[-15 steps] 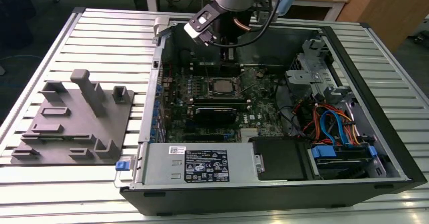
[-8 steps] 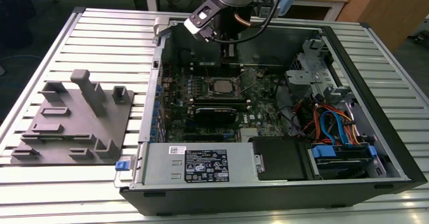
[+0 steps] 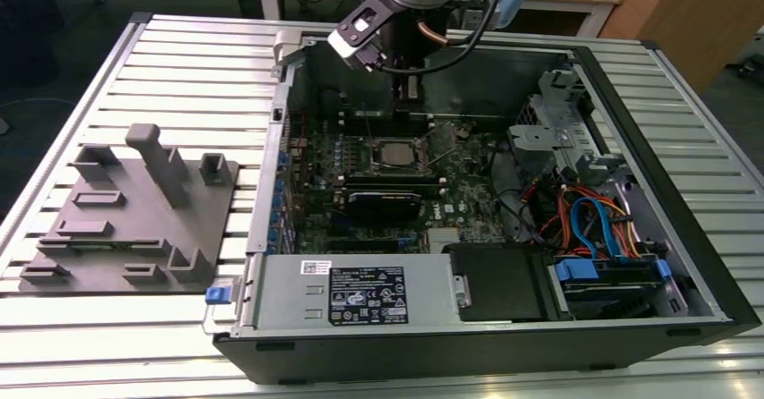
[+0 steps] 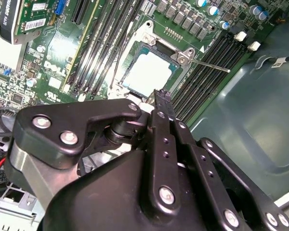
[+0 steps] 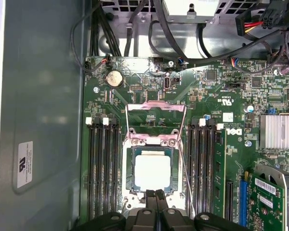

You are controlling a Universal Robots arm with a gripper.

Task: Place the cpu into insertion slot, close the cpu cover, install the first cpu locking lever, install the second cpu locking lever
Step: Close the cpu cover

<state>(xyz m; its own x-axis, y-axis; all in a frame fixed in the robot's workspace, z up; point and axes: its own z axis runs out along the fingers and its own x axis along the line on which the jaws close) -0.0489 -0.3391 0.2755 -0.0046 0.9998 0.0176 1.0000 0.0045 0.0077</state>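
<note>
First wrist view gives you the clearest read. The cpu [image 5: 153,172] lies flat in the insertion slot [image 5: 130,180], its pale metal top facing up, on the green motherboard [image 5: 149,84] inside the computer case [image 3: 478,354]. The cpu cover [image 5: 156,105] looks raised on its hinge at the far side of the slot, so it is not yet down over the chip. One thin locking lever [image 5: 185,178] runs free along one side of the slot, between it and the neighbouring memory slots [image 5: 103,168].

Your gripper [image 5: 154,193] has its two fingers pressed together with nothing between them. The tips hang well above the board, clear of the slot and the chip.

Several things could go wrong from here:

- **Chip:** the closed tips are well above it now, but lowering them onto the chip could scrape its top or nudge it out of seat. A cover brought down on a skewed chip would likely load the contacts beneath.
- **Lever:** a sideways move lower down could snag the loose lever and bend it, or push it into the memory slots.
- **Cover:** it looks thin and springy, so a push off its centre may let the fingers slip off and strike the board.
</note>
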